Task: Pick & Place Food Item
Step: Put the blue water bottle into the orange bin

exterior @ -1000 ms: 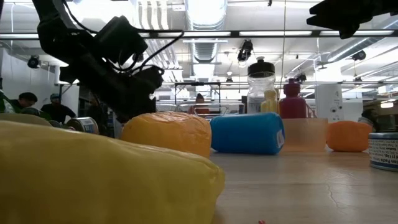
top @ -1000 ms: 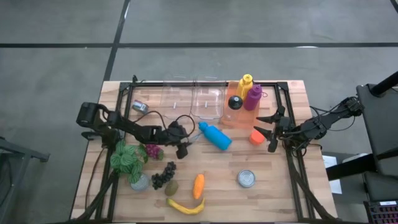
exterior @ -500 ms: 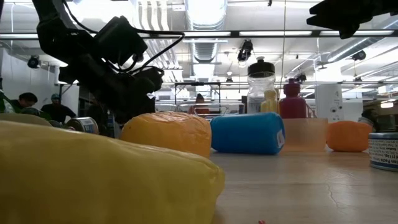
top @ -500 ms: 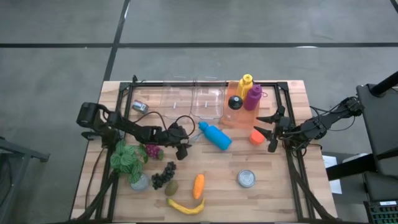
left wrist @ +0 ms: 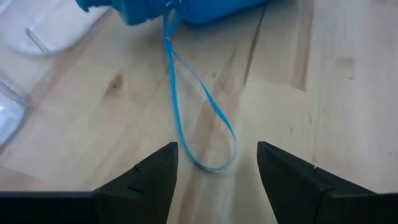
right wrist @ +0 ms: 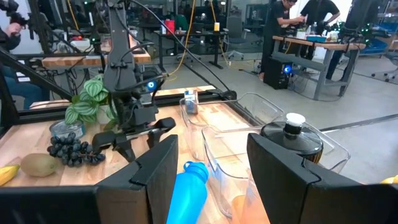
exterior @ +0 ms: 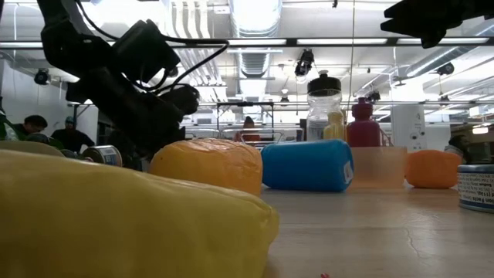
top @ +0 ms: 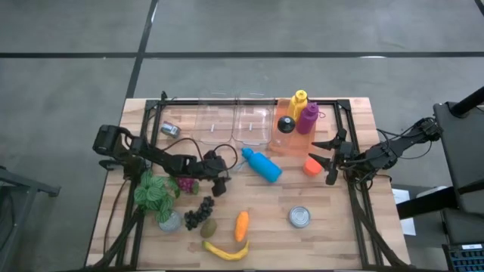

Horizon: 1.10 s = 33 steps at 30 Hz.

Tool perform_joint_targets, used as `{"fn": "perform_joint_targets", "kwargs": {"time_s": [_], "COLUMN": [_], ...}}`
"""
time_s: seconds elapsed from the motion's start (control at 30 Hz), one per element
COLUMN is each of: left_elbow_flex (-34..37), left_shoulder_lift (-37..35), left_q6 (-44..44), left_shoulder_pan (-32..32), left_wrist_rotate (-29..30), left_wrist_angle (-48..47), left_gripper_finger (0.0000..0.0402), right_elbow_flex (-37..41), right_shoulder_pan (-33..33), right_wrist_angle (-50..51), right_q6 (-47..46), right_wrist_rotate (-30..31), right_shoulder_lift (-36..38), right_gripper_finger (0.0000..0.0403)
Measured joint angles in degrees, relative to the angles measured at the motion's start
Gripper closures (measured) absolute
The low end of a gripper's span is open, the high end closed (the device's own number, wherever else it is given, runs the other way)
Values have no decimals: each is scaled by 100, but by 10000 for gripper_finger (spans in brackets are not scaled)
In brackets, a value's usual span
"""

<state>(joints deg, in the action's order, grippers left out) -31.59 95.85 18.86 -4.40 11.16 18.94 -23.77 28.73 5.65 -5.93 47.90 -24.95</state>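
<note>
The left gripper (top: 220,178) hangs low over the wooden table (top: 344,238), jaws apart and empty, with the thin strap (left wrist: 198,118) of the blue bottle (top: 262,165) lying between its fingertips (left wrist: 151,180). The right gripper (top: 325,159) waits by the table's right side, jaws also apart, holding nothing. The carrot (top: 241,224), banana (top: 227,250), kiwi (top: 209,227) and grapes (top: 198,211) lie near the front edge. People work at benches beyond. From table height the banana fills the foreground, blurred and hiding the fruit behind.
</note>
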Motion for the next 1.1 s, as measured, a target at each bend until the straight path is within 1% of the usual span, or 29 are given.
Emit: {"fn": "perform_joint_targets", "kwargs": {"time_s": [0.23,0.37,0.53,0.7,0.87,1.1], "left_elbow_flex": [0,-1,-4,-7,-11,-11], "left_shoulder_lift": [28,268,577,575,575,572], "left_q6": [-523,-478,-412,-430,-429,-338], "left_shoulder_pan": [0,0,0,0,0,5], "left_wrist_rotate": [8,-203,-178,-170,-24,137], "left_wrist_angle": [210,572,859,843,785,746], "left_gripper_finger": [177,177,177,184,222,302], "right_elbow_flex": [0,0,0,0,0,0], "right_shoulder_pan": [0,0,0,0,0,0], "right_wrist_angle": [0,-2,0,0,0,0], "right_q6": [9,7,9,9,9,0], "right_wrist_rotate": [0,0,0,0,0,0], "right_shoulder_lift": [2,2,0,0,0,0], "right_gripper_finger": [213,213,213,213,213,213]}}
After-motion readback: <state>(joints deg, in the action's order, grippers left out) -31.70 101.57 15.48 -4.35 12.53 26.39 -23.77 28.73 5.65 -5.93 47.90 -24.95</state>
